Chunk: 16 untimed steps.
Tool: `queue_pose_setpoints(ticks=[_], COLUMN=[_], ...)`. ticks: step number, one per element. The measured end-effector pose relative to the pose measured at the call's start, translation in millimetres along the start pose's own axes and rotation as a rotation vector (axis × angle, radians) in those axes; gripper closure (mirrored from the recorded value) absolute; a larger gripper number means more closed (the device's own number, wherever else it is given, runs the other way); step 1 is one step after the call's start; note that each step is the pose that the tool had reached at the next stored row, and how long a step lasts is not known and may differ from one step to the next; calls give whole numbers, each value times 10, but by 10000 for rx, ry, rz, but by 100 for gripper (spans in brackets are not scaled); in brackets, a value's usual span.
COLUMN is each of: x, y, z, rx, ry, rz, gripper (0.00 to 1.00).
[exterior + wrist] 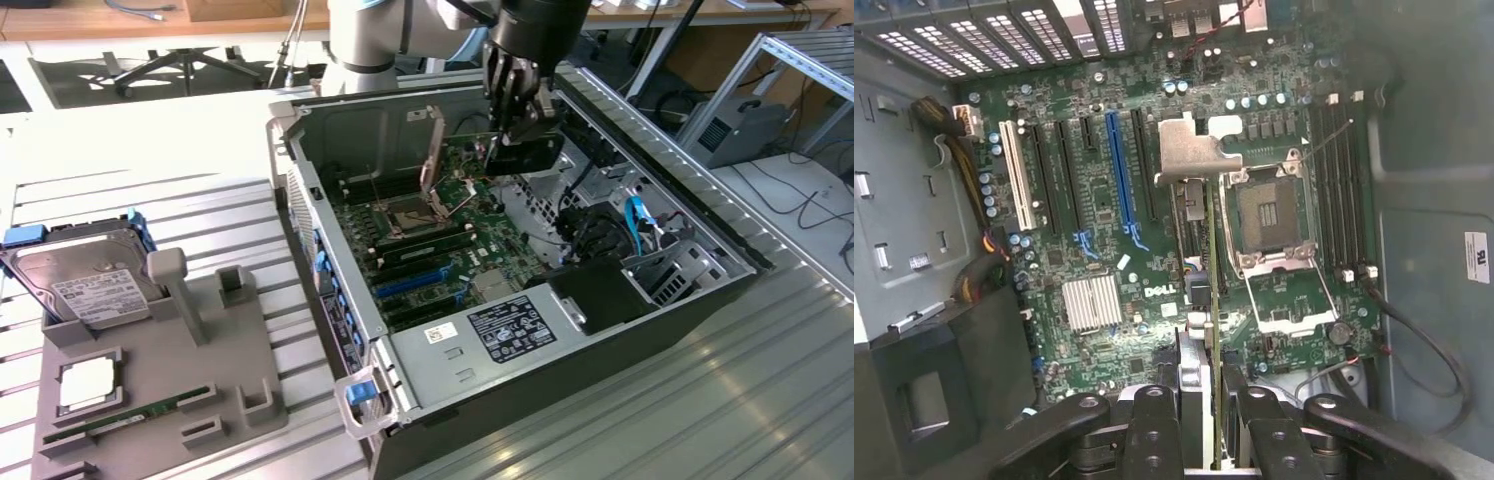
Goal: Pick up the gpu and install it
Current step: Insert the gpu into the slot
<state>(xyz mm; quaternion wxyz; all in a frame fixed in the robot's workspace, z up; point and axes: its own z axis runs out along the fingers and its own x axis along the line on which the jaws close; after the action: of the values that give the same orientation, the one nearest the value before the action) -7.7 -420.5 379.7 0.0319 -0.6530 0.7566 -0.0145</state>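
My gripper (pixel 518 122) hangs inside the open computer case (pixel 561 340), shut on the gpu (pixel 527 157), a dark flat card held on edge above the motherboard (pixel 441 250). In the wrist view the gpu (pixel 1192 155) runs edge-on away from my gripper (pixel 1204 405), its silver bracket at the far end. The fingers (pixel 1154 420) clamp the card from both sides. It hovers over the board between the blue expansion slot (pixel 1119 165) and the open CPU socket (pixel 1269 210), and seems not to touch either.
On the exterior view's left, a grey holder tray (pixel 200 400) carries a silver hard drive (pixel 87 285), a CPU (pixel 87 382) and a green RAM stick (pixel 127 415). Case walls, a drive cage (pixel 667 275) and cables surround the board. A cable (pixel 1414 330) lies beside the socket.
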Motion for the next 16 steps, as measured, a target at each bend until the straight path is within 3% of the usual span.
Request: queue_pose_setpoints(ticks=[16], x=[0], y=[0], z=[0], rx=[-24], ry=[-52], rz=[-809], gripper=[73])
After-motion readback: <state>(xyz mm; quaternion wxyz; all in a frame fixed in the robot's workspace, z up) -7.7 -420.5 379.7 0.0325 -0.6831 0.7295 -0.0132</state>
